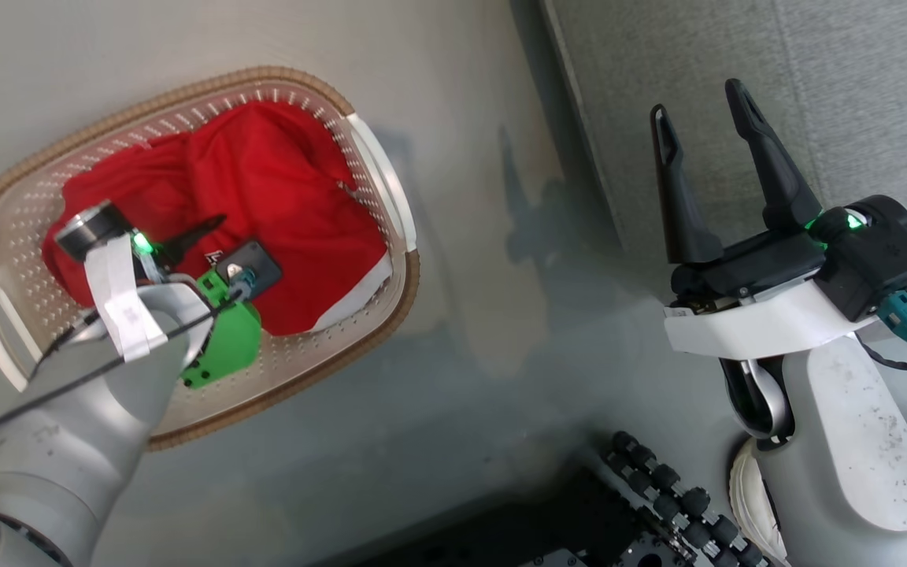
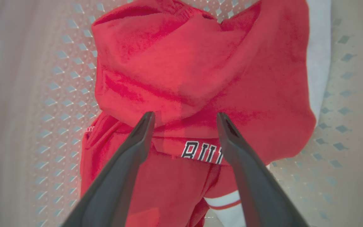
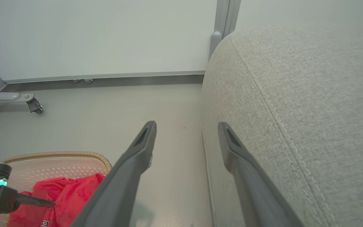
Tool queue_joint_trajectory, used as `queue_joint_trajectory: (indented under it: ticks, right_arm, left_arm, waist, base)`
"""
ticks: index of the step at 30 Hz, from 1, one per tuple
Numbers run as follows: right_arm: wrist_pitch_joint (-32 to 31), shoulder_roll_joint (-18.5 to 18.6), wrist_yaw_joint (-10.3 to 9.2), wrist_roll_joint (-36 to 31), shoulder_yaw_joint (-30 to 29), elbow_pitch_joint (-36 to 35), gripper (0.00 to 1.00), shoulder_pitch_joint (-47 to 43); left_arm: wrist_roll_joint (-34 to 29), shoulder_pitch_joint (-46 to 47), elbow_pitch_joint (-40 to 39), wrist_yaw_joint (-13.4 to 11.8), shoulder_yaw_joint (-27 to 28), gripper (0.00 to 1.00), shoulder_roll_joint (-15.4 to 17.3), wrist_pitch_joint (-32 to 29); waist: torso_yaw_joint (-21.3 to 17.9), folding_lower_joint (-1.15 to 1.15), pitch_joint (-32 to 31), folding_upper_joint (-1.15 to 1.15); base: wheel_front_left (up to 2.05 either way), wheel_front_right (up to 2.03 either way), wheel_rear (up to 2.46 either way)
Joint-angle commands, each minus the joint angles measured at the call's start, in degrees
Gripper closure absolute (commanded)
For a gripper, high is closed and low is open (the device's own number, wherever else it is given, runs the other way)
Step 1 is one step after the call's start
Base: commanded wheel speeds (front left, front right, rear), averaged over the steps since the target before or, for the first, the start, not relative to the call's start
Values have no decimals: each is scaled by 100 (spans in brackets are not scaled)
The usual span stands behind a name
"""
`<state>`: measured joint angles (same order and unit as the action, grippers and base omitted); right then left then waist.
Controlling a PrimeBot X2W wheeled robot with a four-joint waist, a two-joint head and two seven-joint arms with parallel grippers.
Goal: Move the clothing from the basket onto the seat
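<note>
The clothing (image 1: 264, 181) is a crumpled bright red heap with white trim, lying in the cream perforated basket (image 1: 390, 181) on the floor at the left. My left gripper (image 1: 216, 235) reaches down into the basket. In the left wrist view it (image 2: 184, 118) is open just over the clothing (image 2: 175, 63), above its black lettering, with nothing between the fingers. My right gripper (image 1: 697, 98) is open in the air at the right, beside the front edge of the light grey seat (image 1: 737, 47). The right wrist view shows that gripper (image 3: 186, 126), the seat (image 3: 295, 110), the basket (image 3: 58, 154) and the clothing (image 3: 68, 192).
A strip of bare grey floor (image 1: 485, 236) separates basket and seat. My own base with black rollers (image 1: 658, 488) is at the bottom. A caster leg of a stand (image 3: 11, 97) and a pale wall (image 3: 106, 37) lie beyond the basket.
</note>
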<state>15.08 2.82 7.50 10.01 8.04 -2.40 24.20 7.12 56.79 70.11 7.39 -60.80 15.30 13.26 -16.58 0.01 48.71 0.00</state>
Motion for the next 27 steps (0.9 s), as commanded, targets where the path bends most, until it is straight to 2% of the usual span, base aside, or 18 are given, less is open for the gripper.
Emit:
queue_joint_trajectory:
  ticks: [1,12,23,25,26,27]
  right_arm:
    - [14,14,-2,-37,-18,-53,0,96]
    - [14,14,-2,-32,-5,-296,0,112]
    - [14,14,-2,-72,-87,-458,0,-40]
    - [14,14,-2,-88,-79,-481,0,-59]
    - [14,13,-2,-94,-74,-488,0,-65]
    - [14,14,-2,-100,-73,-496,0,-70]
  left_arm:
    - [77,181,48,13,-108,0,86,-54]
    - [159,985,208,12,-860,0,72,-183]
    - [107,1201,322,12,-1140,0,-100,-520]
    - [90,1207,328,12,-1166,86,-128,-551]
    - [92,1193,334,12,-1178,100,-142,-595]
    - [91,1178,339,12,-1189,100,-155,-630]
  waist:
    - [41,-1,302,0]
    - [129,-1,914,0]
    - [183,-1,1127,0]
    - [194,-1,1126,0]
    - [198,-1,1124,0]
    - [204,-1,1120,0]
  base:
    - [0,0,0]
    - [0,0,0]
    - [0,0,0]
    - [0,0,0]
    - [0,0,0]
    - [0,0,0]
